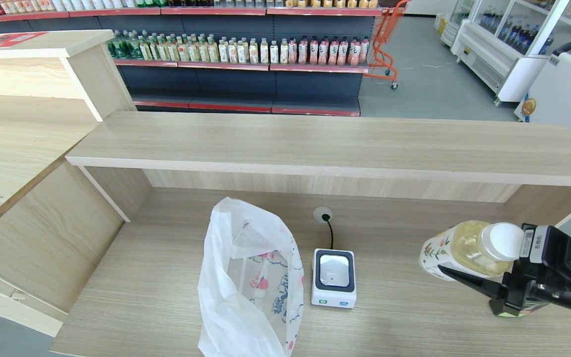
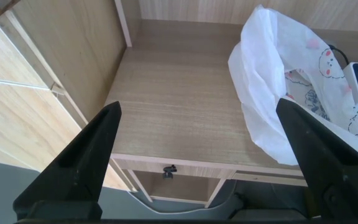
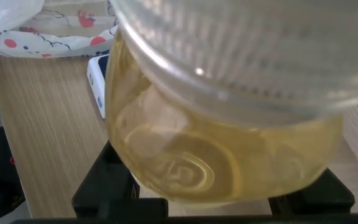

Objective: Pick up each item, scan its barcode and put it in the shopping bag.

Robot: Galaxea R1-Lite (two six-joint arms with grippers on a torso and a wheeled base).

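Bottle point(image 1: 464, 250) status: held on its side by the right jaws, at 3 o'clock from the scanner point(image 1: 334, 277) in the head view, and by the look of it clear of the table point(image 1: 156, 287).

- Grip: the right jaws pinch the bottle's upper body, just below the white cap. The cap points back toward the wrist. The labelled lower half sticks out past the jaw tips toward 9 o'clock, so most of the label is uncovered.
- Right wrist view: the bottle point(image 3: 216, 155) sits between two dark fingers point(image 3: 114, 190), with yellow liquid pooled on its low side.
- Likely reason for the sideways hold: the scanner's window faces up, so you can pass the bare label over it. Whether the barcode faces down I cannot tell.
- Scanner: flat on the table, with its cable point(image 1: 329, 230) running off toward 12 o'clock.
- Shopping bag point(image 1: 251, 282): just beside the scanner at its 9 o'clock, with its mouth standing open upward. I judge this placement keeps the carry from scan to drop short.
- Left jaws: spread wide and empty. The left wrist view shows both fingers point(image 2: 82, 162) over the near table edge, with the shopping bag point(image 2: 272, 93) beyond. You seem to have this arm parked clear of the right arm's path.
- Step in hand: the scan is not yet made.
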